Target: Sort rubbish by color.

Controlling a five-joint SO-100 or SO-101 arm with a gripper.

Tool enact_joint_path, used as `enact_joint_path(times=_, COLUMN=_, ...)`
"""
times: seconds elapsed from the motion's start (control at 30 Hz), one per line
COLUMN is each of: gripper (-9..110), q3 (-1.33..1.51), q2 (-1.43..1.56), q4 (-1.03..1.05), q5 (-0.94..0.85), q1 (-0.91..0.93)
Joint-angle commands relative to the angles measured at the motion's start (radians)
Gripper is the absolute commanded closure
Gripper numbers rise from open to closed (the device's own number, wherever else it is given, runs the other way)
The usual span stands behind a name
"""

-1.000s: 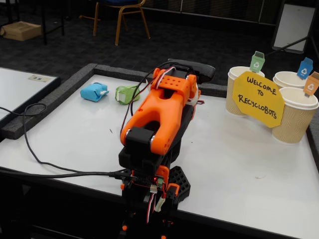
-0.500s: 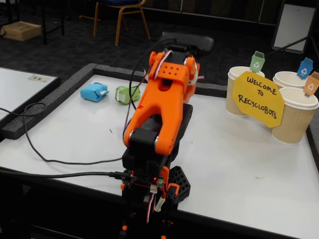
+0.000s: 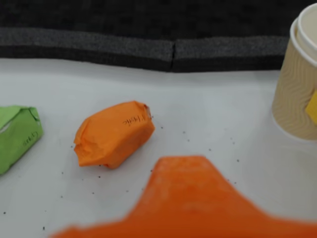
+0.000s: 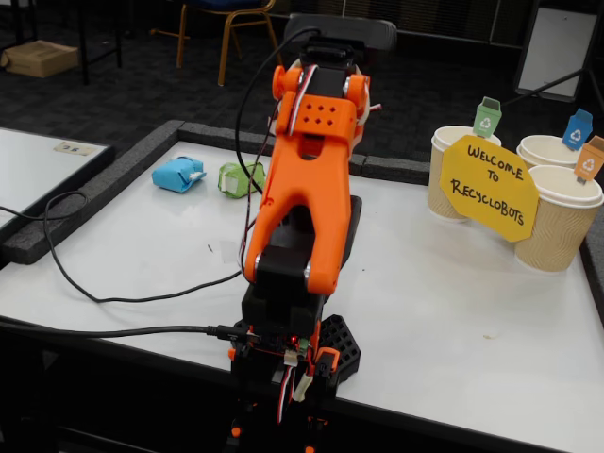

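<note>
We see three small wrapped wads on the white table (image 4: 453,311). In the fixed view the blue wad (image 4: 177,175) lies near the table's far left edge, with a small white patch at its right end, and the green wad (image 4: 236,178) sits just beside it to the right, partly behind the arm (image 4: 307,189) and its cable. In the wrist view the green wad (image 3: 17,136) shows at the left edge, creased and folded like a packet, with faint writing on its side. Near it, to the right and apart, lies an orange wad (image 3: 114,134), a squat folded bundle with crumpled ends and small dark writing on its top face.

A beige ribbed cup (image 3: 297,94) stands at the right of the wrist view; three such cups flank the yellow sign (image 4: 489,187) in the fixed view.

Only a blurred orange part of the gripper (image 3: 190,203) fills the wrist view's bottom, so we cannot tell how its jaws stand, but it holds nothing.
</note>
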Motion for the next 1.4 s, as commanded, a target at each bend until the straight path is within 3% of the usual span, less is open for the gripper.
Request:
enact_joint_path(times=0.0, gripper=101, q3=-0.15, q2=0.015, q4=0.006, q5=0.017, q1=-0.005)
enact_joint_path(times=0.3, gripper=101, q3=-0.259, q2=0.015, q4=0.074, q5=0.009, q1=-0.12)
enact_joint_path(times=0.8, gripper=101, q3=-0.114, q2=0.015, q4=-0.006, q5=0.017, q1=-0.393)
enact_joint_path(times=1.37, gripper=101, q3=-0.048, q2=0.015, q4=-0.11, q5=0.017, q1=-0.408)
